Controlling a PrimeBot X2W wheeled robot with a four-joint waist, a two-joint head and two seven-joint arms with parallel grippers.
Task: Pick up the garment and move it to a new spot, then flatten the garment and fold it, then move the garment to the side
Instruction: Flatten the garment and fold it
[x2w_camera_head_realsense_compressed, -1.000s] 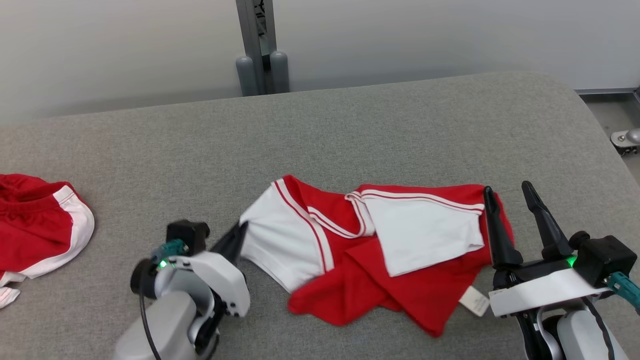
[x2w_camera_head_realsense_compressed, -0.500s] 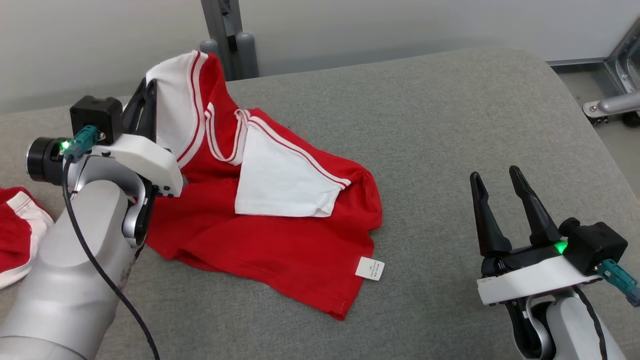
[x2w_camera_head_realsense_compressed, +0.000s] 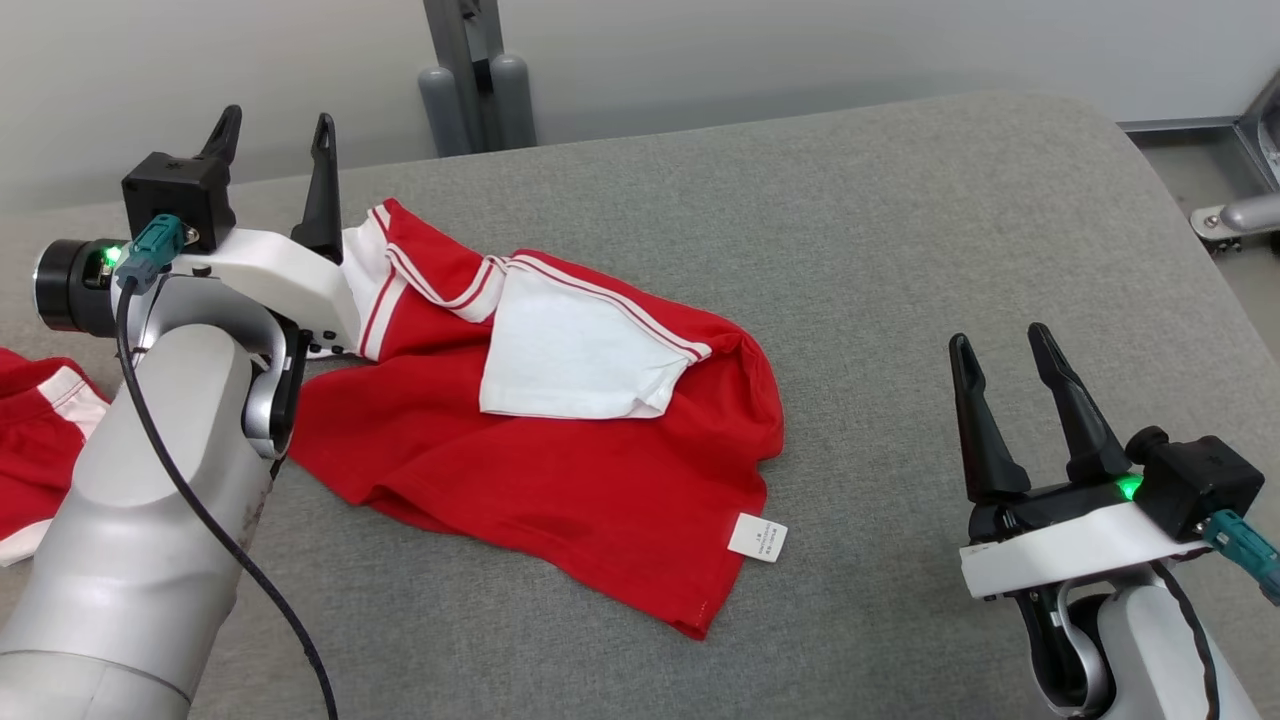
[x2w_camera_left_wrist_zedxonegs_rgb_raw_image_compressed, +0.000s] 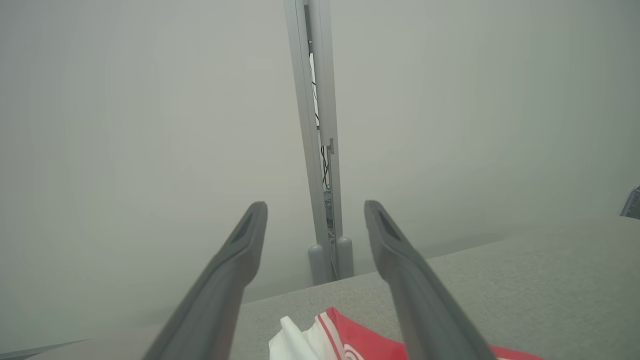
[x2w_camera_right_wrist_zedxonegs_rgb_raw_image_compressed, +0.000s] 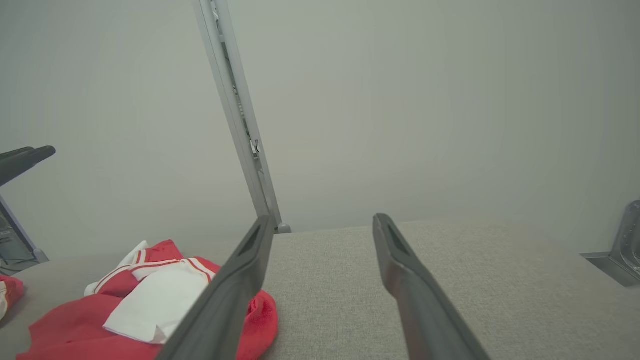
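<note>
The garment (x2w_camera_head_realsense_compressed: 540, 440), a red shirt with white sleeves and striped trim, lies crumpled on the grey table (x2w_camera_head_realsense_compressed: 900, 230), left of centre; a white label sticks out at its near edge. Its far end shows in the left wrist view (x2w_camera_left_wrist_zedxonegs_rgb_raw_image_compressed: 345, 340) and its heap in the right wrist view (x2w_camera_right_wrist_zedxonegs_rgb_raw_image_compressed: 140, 305). My left gripper (x2w_camera_head_realsense_compressed: 275, 140) stands open above the garment's far left sleeve, fingers pointing forward, holding nothing. Well to the right of the garment, my right gripper (x2w_camera_head_realsense_compressed: 1000, 345) is open and empty over bare table.
A second red and white garment (x2w_camera_head_realsense_compressed: 40, 440) lies at the table's left edge, partly behind my left arm. A grey metal post (x2w_camera_head_realsense_compressed: 470, 70) rises behind the table against the pale wall. A metal fitting (x2w_camera_head_realsense_compressed: 1240, 210) sits beyond the rounded right edge.
My left gripper lifted the sleeve up and to the left, dragging the garment along, then opened and let it drop. The head camera shifted. The right gripper stayed open.
</note>
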